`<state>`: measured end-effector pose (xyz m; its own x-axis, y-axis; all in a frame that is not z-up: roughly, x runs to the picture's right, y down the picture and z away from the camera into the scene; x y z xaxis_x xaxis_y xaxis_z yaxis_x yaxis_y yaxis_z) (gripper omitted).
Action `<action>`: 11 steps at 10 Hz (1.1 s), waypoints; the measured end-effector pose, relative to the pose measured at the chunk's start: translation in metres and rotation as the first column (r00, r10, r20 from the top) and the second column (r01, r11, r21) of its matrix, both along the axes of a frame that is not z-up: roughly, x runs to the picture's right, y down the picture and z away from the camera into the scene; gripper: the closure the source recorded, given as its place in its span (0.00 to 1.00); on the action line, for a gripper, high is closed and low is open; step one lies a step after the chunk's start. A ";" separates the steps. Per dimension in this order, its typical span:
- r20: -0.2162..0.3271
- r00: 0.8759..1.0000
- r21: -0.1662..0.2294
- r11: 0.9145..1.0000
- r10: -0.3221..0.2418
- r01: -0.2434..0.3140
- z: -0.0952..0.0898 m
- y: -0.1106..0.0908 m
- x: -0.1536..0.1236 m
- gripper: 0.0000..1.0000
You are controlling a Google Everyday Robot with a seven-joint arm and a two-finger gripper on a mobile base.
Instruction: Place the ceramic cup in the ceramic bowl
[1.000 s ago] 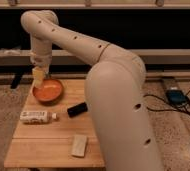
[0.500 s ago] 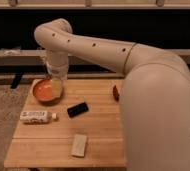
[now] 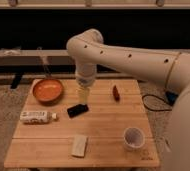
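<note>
The ceramic cup, small and white with a pale inside, stands upright near the front right corner of the wooden table. The ceramic bowl, orange inside with a darker rim, sits at the table's back left. My gripper hangs from the white arm over the middle of the table, right of the bowl and well left and behind the cup, well above a black object. It holds nothing that I can see.
A black flat object lies below the gripper. A white plastic bottle with a label lies on its side at the left. A pale block lies at the front. A small red object sits at the back right.
The arm has swung right, away from the bowl toward the table's middle. The cup, hidden behind the arm before, now shows at the front right.
</note>
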<state>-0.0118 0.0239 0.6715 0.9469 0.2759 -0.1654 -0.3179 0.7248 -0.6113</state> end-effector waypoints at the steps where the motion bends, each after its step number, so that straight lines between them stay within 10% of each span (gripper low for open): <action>1: -0.031 0.999 0.003 0.999 0.039 -0.039 0.001 0.002 0.033 0.31; 5: -0.118 0.981 -0.006 0.988 0.151 -0.153 0.000 0.017 0.125 0.31; 11: -0.189 0.945 -0.082 0.954 0.269 -0.288 -0.019 0.127 0.211 0.31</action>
<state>0.1989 0.1513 0.6526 0.7888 0.4959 -0.3631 -0.6055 0.5253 -0.5978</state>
